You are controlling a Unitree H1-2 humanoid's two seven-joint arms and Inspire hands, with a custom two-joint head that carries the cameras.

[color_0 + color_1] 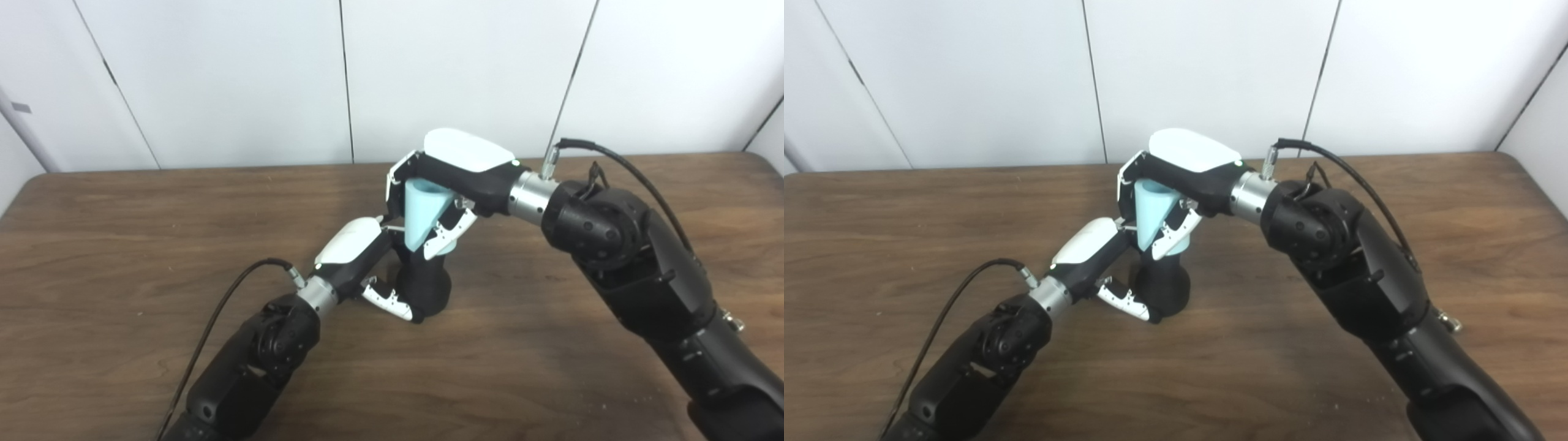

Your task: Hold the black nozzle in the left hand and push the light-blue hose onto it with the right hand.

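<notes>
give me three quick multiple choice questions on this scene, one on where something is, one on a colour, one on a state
1. Where is the light-blue hose relative to the black nozzle?
A. directly above it, its lower end meeting the nozzle's top
B. lying flat on the table beside it
C. underneath it

2. What colour is the table?
A. white
B. dark brown wood
C. green

3. What is the left hand doing?
A. resting flat and open on the table
B. raised high and holding nothing
C. closed around the nozzle, which stands on the table

Answers:
1. A, the right hand holds the hose upright over the nozzle, lower end at its top; how far it is seated cannot be told.
2. B, brown wood grain shows all around the arms.
3. C, its fingers wrap the nozzle's lower body.
</notes>
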